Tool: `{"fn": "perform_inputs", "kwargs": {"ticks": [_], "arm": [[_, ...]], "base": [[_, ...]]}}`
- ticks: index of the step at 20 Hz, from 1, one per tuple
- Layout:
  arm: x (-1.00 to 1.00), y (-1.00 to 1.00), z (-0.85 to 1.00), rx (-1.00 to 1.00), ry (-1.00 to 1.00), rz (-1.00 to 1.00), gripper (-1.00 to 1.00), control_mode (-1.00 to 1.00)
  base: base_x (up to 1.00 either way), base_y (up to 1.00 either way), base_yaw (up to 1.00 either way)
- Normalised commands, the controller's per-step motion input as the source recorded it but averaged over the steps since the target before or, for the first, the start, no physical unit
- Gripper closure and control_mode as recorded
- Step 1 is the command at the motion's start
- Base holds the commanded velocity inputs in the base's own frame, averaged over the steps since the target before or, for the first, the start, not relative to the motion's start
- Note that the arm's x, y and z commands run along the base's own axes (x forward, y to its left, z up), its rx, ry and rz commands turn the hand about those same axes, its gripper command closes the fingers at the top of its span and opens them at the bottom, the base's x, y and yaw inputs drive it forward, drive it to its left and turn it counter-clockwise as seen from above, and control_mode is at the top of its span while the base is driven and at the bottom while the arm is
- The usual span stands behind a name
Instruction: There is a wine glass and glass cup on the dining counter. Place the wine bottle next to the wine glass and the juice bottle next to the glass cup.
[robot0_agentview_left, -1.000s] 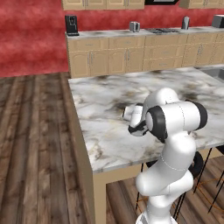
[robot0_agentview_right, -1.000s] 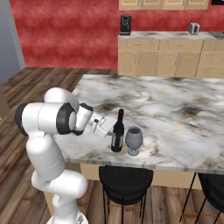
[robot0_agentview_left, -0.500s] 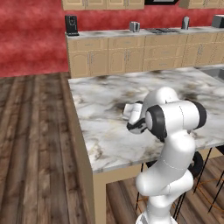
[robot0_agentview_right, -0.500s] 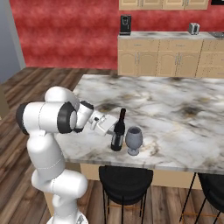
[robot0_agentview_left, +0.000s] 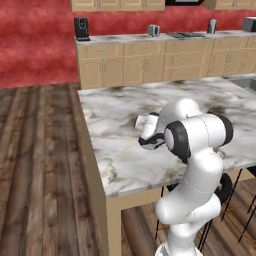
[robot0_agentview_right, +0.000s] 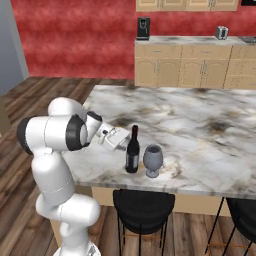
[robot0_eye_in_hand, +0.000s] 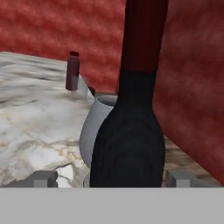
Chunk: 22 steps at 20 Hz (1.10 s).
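Note:
The wine bottle (robot0_agentview_right: 132, 150), slim and black with a dark red top, stands upright on the dining counter (robot0_agentview_right: 200, 120) near its front edge. The greyish stemmed wine glass (robot0_agentview_right: 153, 160) is just to its right. My gripper (robot0_agentview_right: 122, 142) is level with the bottle's left side. In the hand view the bottle (robot0_eye_in_hand: 129, 144) fills the middle between my spread fingertips (robot0_eye_in_hand: 41, 178), with a gap on each side, so the gripper (robot0_eye_in_hand: 111, 178) is open. The wine glass (robot0_eye_in_hand: 98, 127) peeks out behind it. Far along the marble stands the maroon juice bottle (robot0_eye_in_hand: 72, 72), with a small pale clear shape (robot0_eye_in_hand: 83, 85), possibly the glass cup, beside it.
Black stools (robot0_agentview_right: 143, 202) stand under the counter's front edge. The wall counter (robot0_agentview_right: 195, 65) with cabinet doors runs along the red back wall and carries a coffee machine (robot0_agentview_right: 143, 28) and a toaster (robot0_agentview_right: 221, 32). Wooden floor (robot0_agentview_left: 40, 150) lies to the counter's left.
My hand has shifted only slightly beside the wine bottle. The bottle has shifted slightly left and the wine glass stands where it was.

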Motion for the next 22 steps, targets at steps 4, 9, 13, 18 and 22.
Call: {"fn": "perform_inputs", "kwargs": {"ticks": [4, 9, 13, 18, 22], "arm": [[-0.02, 0.38, -0.33, -0.12, -0.18, -0.13, -1.0, -1.0], [0.14, 0.25, -0.3, -0.11, -0.16, -0.12, -1.0, -1.0], [0.26, 0.23, -0.27, -0.1, -0.17, -0.09, -1.0, -1.0], [0.1, 0.39, -0.16, -0.04, -0.18, -0.03, -1.0, -1.0], [-0.21, 0.4, 0.01, 0.0, -0.09, 0.01, -1.0, -1.0]], "base": [[0.0, 0.0, 0.0], [0.0, 0.0, 0.0], [0.0, 0.0, 0.0], [0.0, 0.0, 0.0], [0.0, 0.0, 0.0]]}}
